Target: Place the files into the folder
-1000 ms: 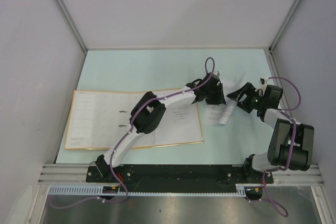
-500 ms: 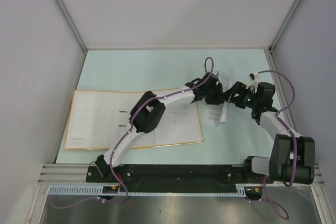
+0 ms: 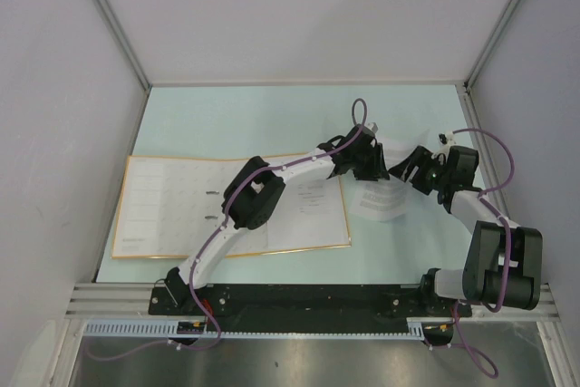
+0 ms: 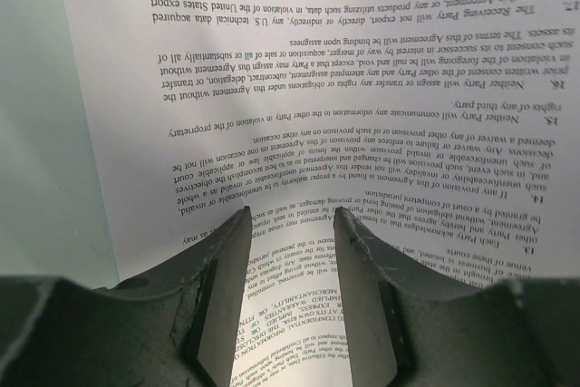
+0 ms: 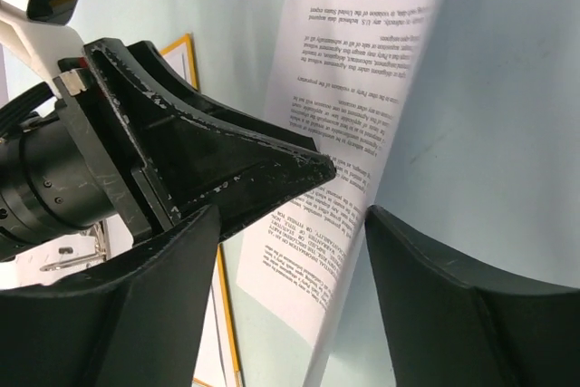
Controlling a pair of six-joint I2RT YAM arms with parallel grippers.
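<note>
Close your wide-open right gripper (image 5: 292, 215) squarely on the white printed paper sheets (image 5: 362, 70) between its fingers; your half-parted left gripper's (image 4: 291, 213) hold is unclear.

Matt paper files (image 4: 362, 115), scuffed plastic left pincer (image 4: 292, 215)
</note>
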